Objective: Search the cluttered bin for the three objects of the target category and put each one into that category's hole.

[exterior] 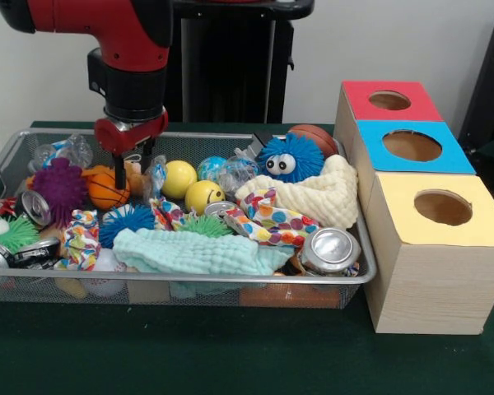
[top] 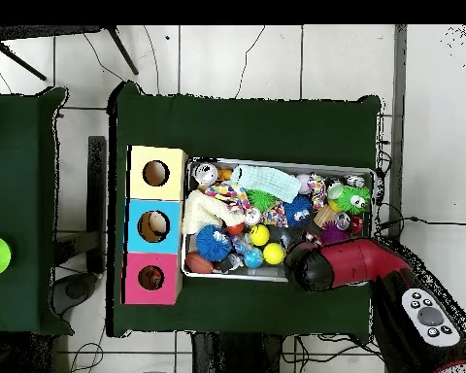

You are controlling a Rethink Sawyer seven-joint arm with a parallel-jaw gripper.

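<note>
The wire-mesh bin is full of toys, cloths and cans; it also shows in the overhead view. My gripper hangs open in the bin's far left part, right beside the orange toy basketball. A small tan soft thing sits between the fingers; I cannot tell whether they touch it. An orange thing lies low behind the front mesh, mostly hidden. No tiger-striped toy shows clearly. The red-ringed hole is on the farthest box and looks empty; it also shows in the overhead view. There my arm covers the gripper.
The blue-ringed hole and yellow-ringed hole stand right of the bin. In the bin lie a blue fuzzy ball with googly eyes, yellow balls, a purple spiky ball, a mint cloth, a cream cloth and cans.
</note>
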